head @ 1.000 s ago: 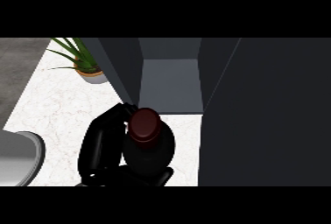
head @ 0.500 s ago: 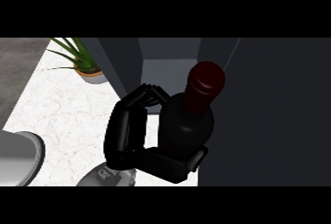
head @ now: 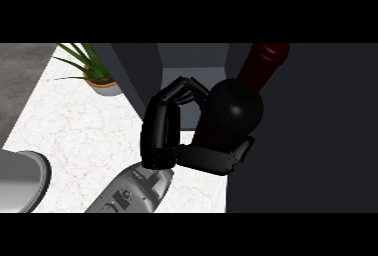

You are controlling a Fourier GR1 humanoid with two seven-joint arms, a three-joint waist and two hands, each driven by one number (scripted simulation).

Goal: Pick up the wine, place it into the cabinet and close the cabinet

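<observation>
The right hand (head: 210,156) is clamped on the wine (head: 235,107): the fingers (head: 164,120) run up the bottle's left side and curl onto its shoulder, and the palm and thumb close round its lower body. The grey forearm (head: 136,192) enters from the lower edge. The wine is held clear of the worktop (head: 81,130), its dark red cap towards the top of the view, at the open front of the cabinet (head: 310,150). The cabinet's dark panel fills the right side. A potted plant (head: 92,75) stands on the worktop beside the cabinet's left wall. A grey rounded object (head: 22,180) lies at the lower left edge.
</observation>
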